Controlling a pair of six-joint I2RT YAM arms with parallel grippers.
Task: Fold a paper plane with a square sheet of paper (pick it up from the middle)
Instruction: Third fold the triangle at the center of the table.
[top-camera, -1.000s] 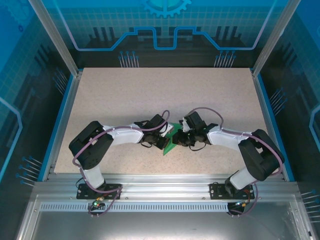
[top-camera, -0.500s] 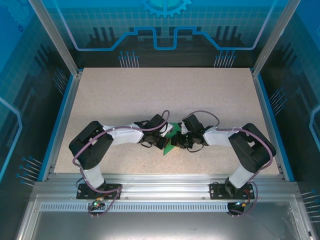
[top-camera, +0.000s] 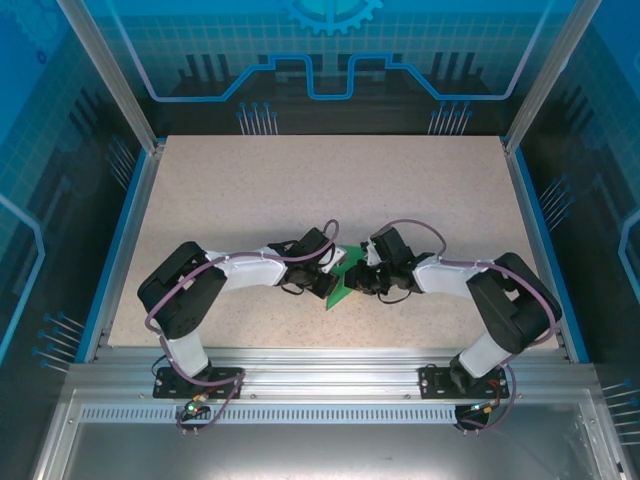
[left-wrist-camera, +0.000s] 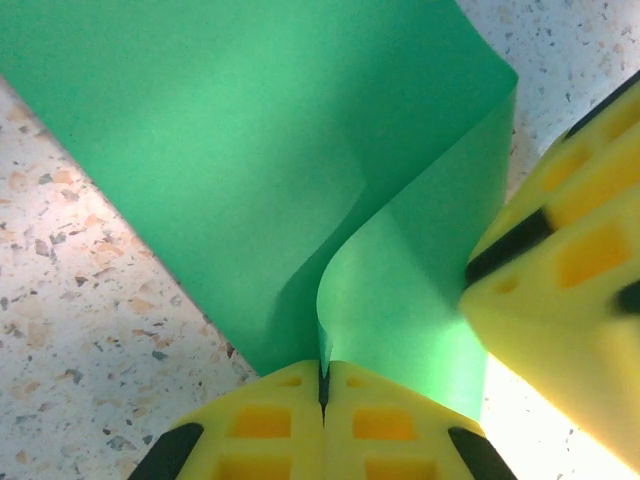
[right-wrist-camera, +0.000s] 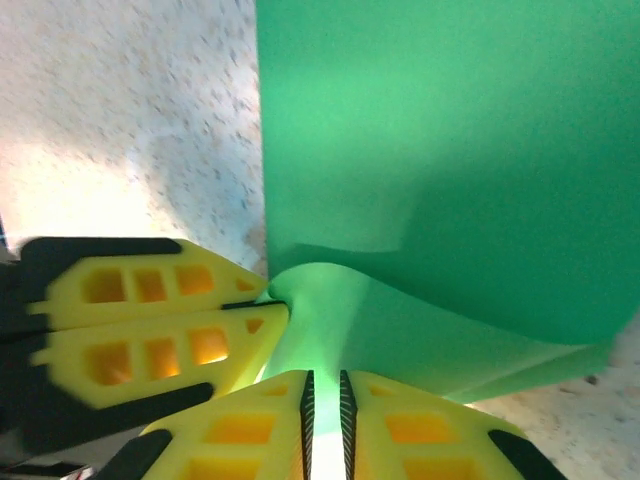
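The square sheet of paper (top-camera: 338, 288) is bright green and partly folded, lying near the table's front middle between both grippers. In the left wrist view the paper (left-wrist-camera: 230, 130) lies flat on the table with one flap curling up into my left gripper (left-wrist-camera: 323, 368), which is shut on the flap's edge. The right gripper's yellow fingers (left-wrist-camera: 560, 300) press against the same flap from the right. In the right wrist view the paper (right-wrist-camera: 440, 150) bulges toward my right gripper (right-wrist-camera: 323, 385), whose jaws stand nearly closed with the green flap lying beyond their tips. The left gripper's fingers (right-wrist-camera: 150, 310) pinch the flap just beside it.
The speckled beige table (top-camera: 300, 190) stretches away behind the grippers. Blue rails (top-camera: 125, 240) line its sides, and an aluminium frame (top-camera: 330, 365) with the arm bases runs along the near edge.
The right arm's elbow has shifted a little while its gripper stayed at the paper, its jaws easing slightly. The left arm and the paper have hardly moved.
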